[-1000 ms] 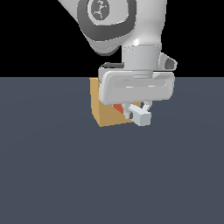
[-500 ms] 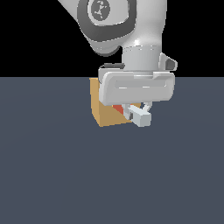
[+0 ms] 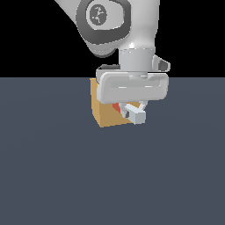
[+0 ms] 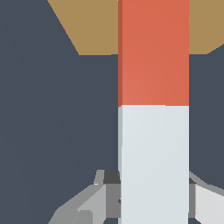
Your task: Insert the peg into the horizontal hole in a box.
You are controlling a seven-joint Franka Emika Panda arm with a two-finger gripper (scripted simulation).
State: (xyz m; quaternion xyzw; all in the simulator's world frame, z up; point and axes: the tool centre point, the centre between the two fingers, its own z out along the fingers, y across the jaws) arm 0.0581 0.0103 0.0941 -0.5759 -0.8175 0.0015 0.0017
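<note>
Near the counter's far edge, your hand (image 3: pixel 133 112) grips the peg (image 4: pixel 154 109) by its white half, orange end at the box (image 3: pixel 105 113) face; keep it level and push straight.

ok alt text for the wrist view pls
A square peg, white at the gripped end and orange-red beyond, runs from the gripper toward a tan box. The gripper's fingers flank the white end above a dark grey floor.

No readable text, label, brand, number or sign shows in either view.
</note>
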